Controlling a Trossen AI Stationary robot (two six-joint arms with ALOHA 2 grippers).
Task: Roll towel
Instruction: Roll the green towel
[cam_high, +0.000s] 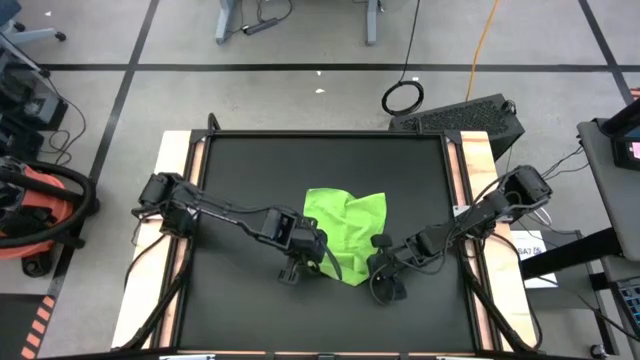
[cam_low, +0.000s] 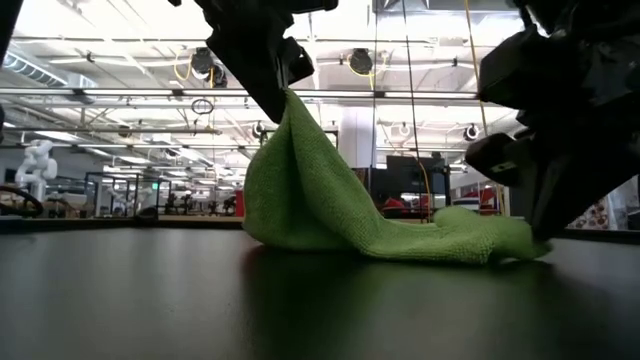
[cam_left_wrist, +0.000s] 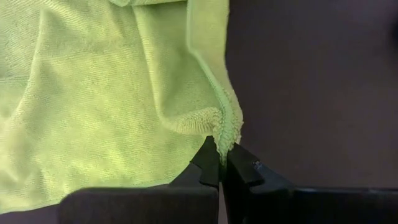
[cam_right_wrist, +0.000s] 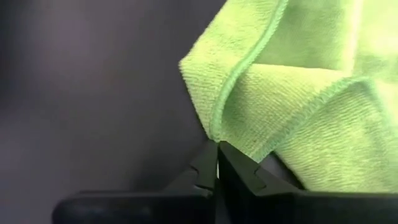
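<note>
The green towel (cam_high: 345, 228) lies near the middle of the black mat (cam_high: 240, 170). It is not flat. It is bumpy and bunched up.

The left gripper (cam_high: 303, 258) is at the towel's near left corner. Its fingers (cam_left_wrist: 208, 163) are shut tight, and they pinch the towel's hem right between their tips. In the left wrist view, the hem curls into a little fold just above the tips, and the rest of the towel spreads away from the fingers over the mat.

In the low view, the left gripper (cam_low: 262, 72) holds its corner up off the mat. The towel (cam_low: 330, 205) hangs down from the fingers like a small tent. From there it slopes down and lies low on the mat toward the other gripper.

The right gripper (cam_high: 381, 262) is at the towel's near right corner. Its fingers (cam_right_wrist: 235, 167) are closed too. In the right wrist view, the towel's edge (cam_right_wrist: 239, 71) meets the tips and goes in between them, so they pinch the towel there. A folded part of the towel sits just past the tips. In the low view, the right gripper (cam_low: 545, 215) is down low, close to the mat, at the flat end of the towel.

The two grippers are near each other, with the towel's near edge between them.
</note>
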